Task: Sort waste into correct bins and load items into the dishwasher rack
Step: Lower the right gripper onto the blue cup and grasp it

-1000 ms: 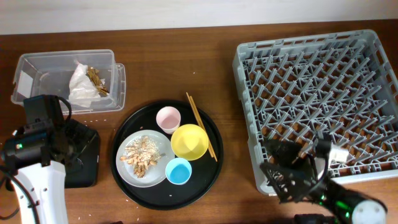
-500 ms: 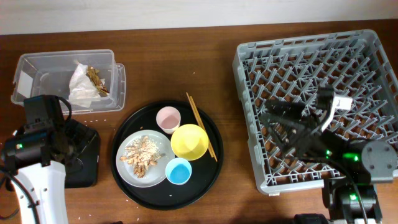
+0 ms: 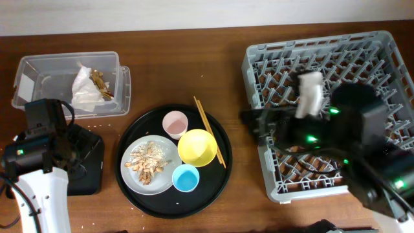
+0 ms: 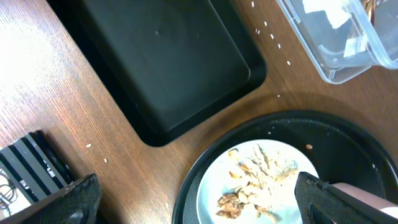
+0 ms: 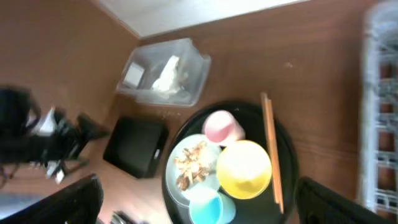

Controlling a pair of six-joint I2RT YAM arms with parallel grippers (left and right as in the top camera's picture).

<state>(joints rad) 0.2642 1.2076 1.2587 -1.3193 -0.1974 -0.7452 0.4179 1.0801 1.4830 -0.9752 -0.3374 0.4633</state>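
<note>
Pink cup (image 3: 174,123), blue cup (image 3: 185,178), yellow bowl (image 3: 196,147), chopsticks (image 3: 208,129) and plate (image 3: 129,175) of food scraps (image 3: 146,162) sit on the round black tray (image 3: 217,178). Napkin (image 3: 84,89) and wrapper (image 3: 101,82) lie in the clear tub (image 3: 45,68). Left gripper (image 4: 196,183) hangs by the shallow black tray (image 4: 161,62). Right gripper (image 5: 199,183) is above the rack (image 3: 369,55), its arm covering the rack's right side. Both sets of fingers are spread wide, holding nothing.

pink cup (image 3: 174,122), yellow bowl (image 3: 196,147), grey rack (image 3: 336,71)
</note>
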